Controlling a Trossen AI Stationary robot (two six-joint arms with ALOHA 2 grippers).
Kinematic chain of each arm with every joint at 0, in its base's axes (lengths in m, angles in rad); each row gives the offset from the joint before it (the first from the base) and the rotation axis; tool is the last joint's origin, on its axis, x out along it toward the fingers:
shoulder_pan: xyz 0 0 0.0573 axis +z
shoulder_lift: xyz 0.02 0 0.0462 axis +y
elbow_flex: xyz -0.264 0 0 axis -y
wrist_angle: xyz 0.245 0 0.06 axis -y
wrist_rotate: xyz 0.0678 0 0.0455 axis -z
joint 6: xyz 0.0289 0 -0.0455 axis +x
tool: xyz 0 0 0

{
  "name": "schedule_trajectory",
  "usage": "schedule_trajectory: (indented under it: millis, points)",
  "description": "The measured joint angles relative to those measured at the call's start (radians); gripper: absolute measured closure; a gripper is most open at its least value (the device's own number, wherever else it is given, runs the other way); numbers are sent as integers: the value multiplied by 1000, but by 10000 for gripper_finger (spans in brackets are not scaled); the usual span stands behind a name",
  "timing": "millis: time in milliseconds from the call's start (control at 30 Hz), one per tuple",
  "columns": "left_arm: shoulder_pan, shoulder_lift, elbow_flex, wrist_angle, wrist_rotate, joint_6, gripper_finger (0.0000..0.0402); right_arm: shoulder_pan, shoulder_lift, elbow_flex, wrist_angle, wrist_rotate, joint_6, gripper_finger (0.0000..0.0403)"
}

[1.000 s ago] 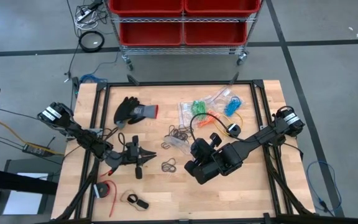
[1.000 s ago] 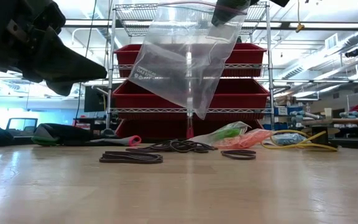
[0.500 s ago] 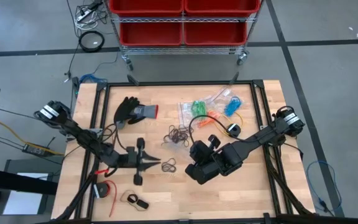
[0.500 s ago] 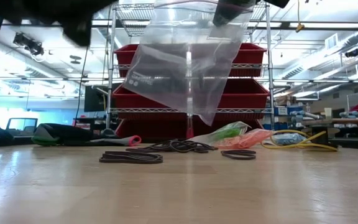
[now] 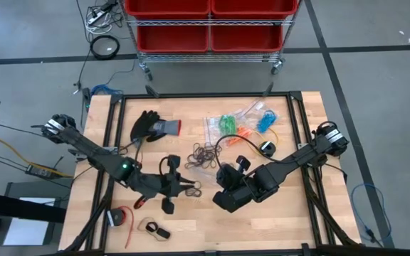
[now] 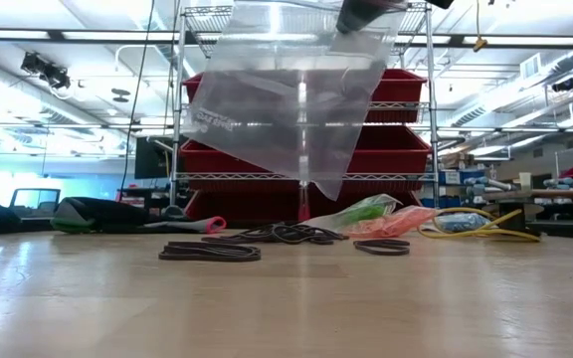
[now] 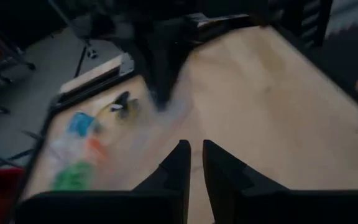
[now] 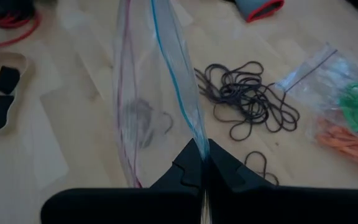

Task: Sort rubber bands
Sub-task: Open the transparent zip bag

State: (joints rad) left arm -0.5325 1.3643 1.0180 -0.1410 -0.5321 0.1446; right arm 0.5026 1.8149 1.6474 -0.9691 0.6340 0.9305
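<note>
Clear zip bag (image 8: 148,106): nothing inside; rim clamped in right tool (image 8: 202,163). Left tool (image 7: 192,160): fingers narrowly apart, empty.

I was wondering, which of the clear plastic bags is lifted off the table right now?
The empty clear bag pinched at its top edge by the right gripper hangs above the wood. The other bags, holding green, orange and blue bands, lie flat at the table's far side.
</note>
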Motion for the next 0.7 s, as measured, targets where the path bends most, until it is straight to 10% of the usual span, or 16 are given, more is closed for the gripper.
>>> schedule_trajectory:
  millis: [700]
  points:
    - [40,83,203,-305,100,375,163,-8,0,0,60,-104,-31,403]
